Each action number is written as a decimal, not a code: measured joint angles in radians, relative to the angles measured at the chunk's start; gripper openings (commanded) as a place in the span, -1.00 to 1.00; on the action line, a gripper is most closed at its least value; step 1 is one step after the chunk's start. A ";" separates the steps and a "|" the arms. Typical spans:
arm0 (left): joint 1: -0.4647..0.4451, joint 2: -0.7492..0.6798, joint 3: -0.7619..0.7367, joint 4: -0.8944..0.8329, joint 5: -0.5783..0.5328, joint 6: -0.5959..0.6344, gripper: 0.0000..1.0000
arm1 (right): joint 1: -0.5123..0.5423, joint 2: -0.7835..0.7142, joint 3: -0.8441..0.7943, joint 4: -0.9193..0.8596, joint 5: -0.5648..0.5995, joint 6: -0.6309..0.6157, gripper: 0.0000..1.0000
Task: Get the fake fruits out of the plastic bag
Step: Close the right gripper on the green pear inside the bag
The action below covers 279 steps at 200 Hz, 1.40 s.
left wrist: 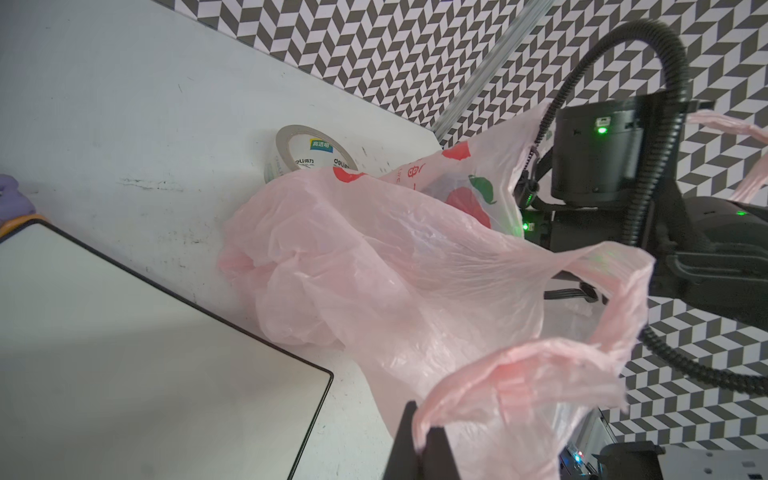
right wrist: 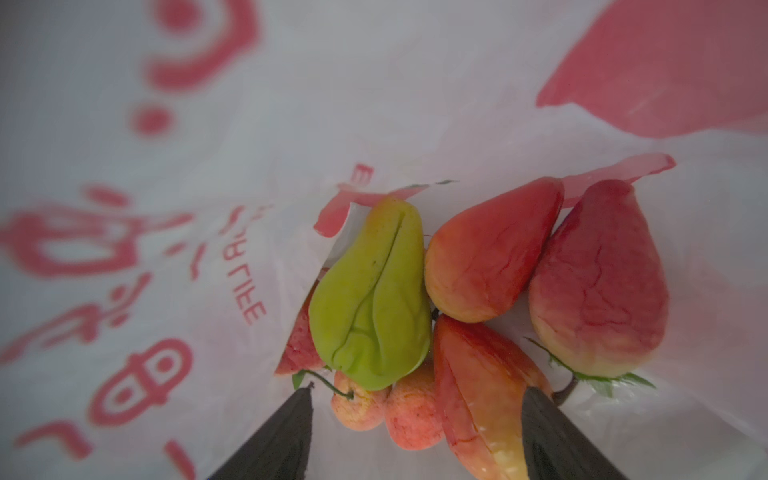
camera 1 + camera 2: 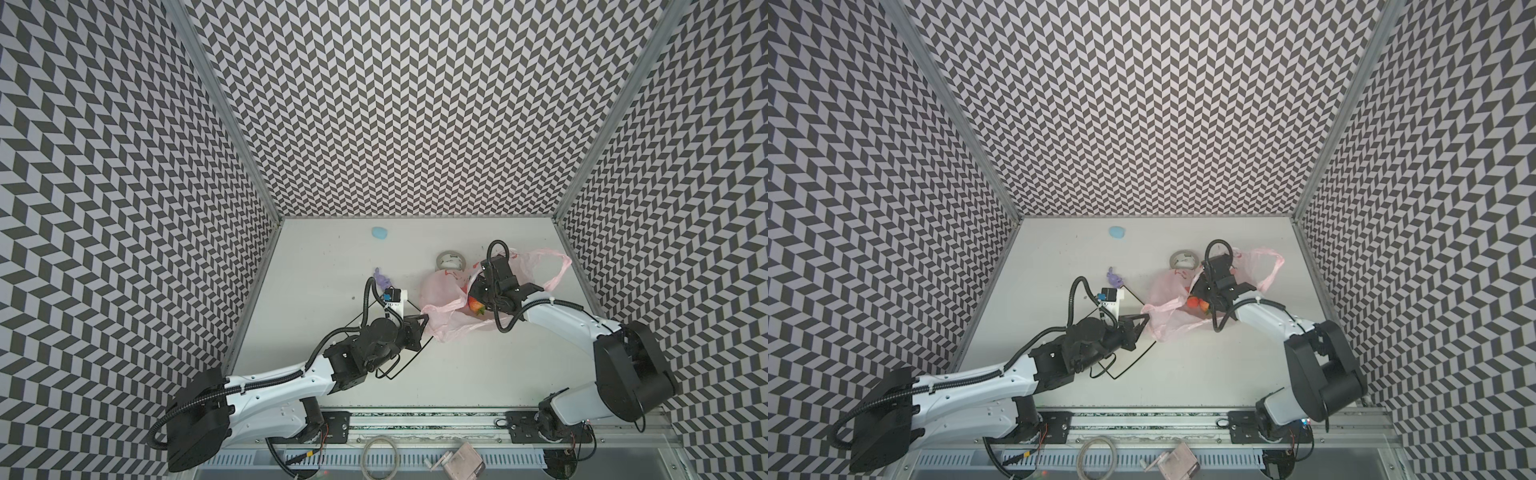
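Note:
The pink plastic bag (image 3: pixel 440 291) (image 3: pixel 1163 291) lies crumpled right of the table's middle, its mouth lifted. My left gripper (image 1: pixel 422 440) (image 3: pixel 426 318) is shut on one handle loop of the plastic bag (image 1: pixel 374 270). My right gripper (image 2: pixel 417 390) reaches down inside the bag with its jaws open. Between and just beyond its fingers lie the fake fruits: a yellow-green pear (image 2: pixel 370 299), red-yellow fruits (image 2: pixel 490 253) (image 2: pixel 598 282) (image 2: pixel 478 374) and two small orange-red balls (image 2: pixel 361 407). In both top views some fruits (image 3: pixel 476 307) (image 3: pixel 1198 305) show through the bag's mouth beside the right wrist.
A grey tape roll (image 3: pixel 451 261) (image 1: pixel 307 149) stands just behind the bag. A small purple figure (image 3: pixel 380 276) and a light blue blob (image 3: pixel 379 234) sit farther left and back. A white plate with a black rim (image 1: pixel 124 353) (image 3: pixel 1133 357) lies under my left arm.

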 measured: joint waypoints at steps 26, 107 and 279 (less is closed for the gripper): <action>0.000 0.000 0.000 0.023 0.011 0.025 -1.00 | 0.000 0.038 -0.002 0.086 -0.023 0.073 0.44; 0.000 -0.020 -0.003 0.069 0.056 0.077 -1.00 | 0.000 0.224 -0.002 0.257 -0.072 0.190 0.52; 0.003 -0.068 -0.033 0.019 -0.023 0.020 -1.00 | 0.000 0.352 0.099 0.373 -0.069 0.171 -0.08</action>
